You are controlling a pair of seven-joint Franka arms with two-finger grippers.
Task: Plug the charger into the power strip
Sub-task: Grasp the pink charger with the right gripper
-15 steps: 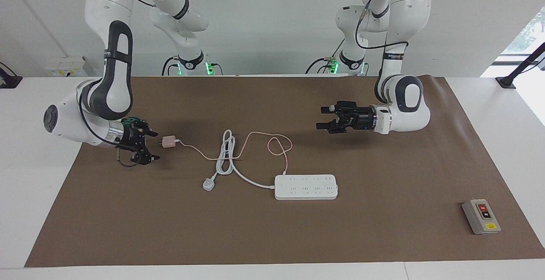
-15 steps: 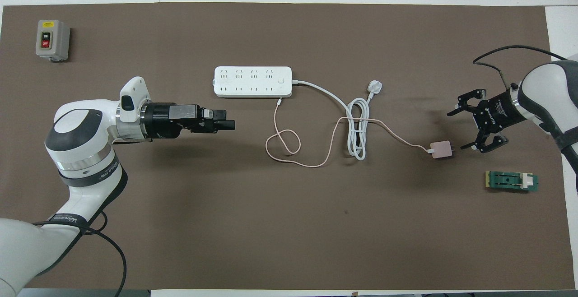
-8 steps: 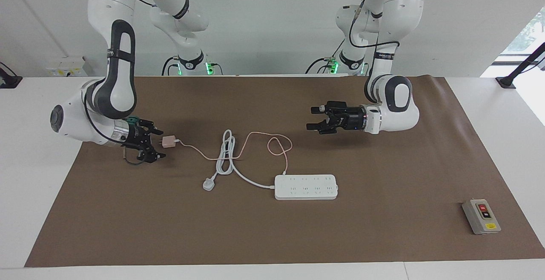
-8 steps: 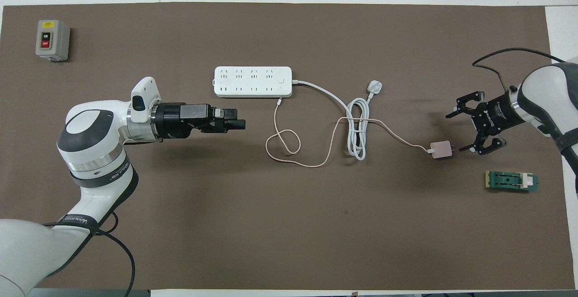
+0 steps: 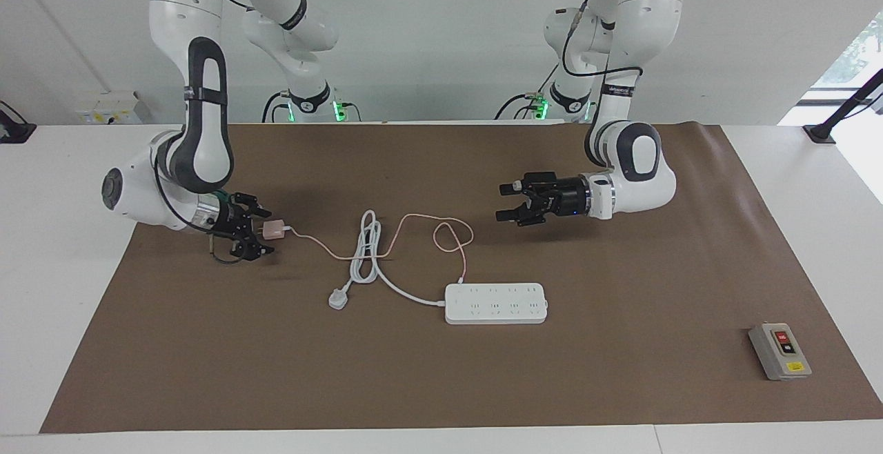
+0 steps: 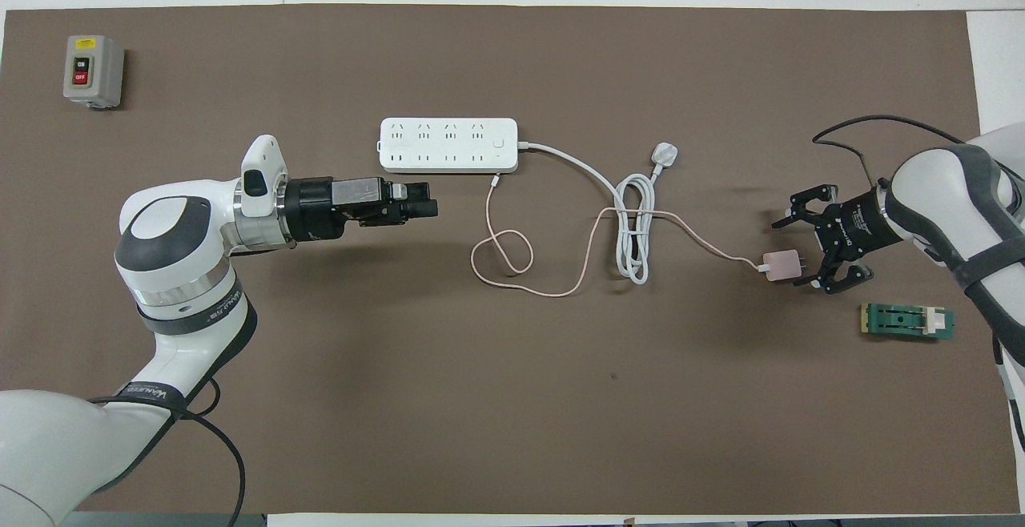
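A brown mat (image 5: 428,371) covered most of the white desk (image 5: 62,261). A grey box with red and black buttons (image 5: 779,351) sat on the mat at the left arm's end of the desk, far from the robots. A small green board with a white piece on it (image 6: 907,321) lay flat on the mat at the right arm's end. A black bracket (image 5: 845,105) was fixed at the desk's edge.

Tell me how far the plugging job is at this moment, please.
Nothing is done yet: the charger lies on the mat, apart from the strip. In hand: the open right gripper is at the charger's prong end, not closed on it. The open left gripper hangs over the mat near the strip. Left: grasp the charger, carry it over, push it into a socket.
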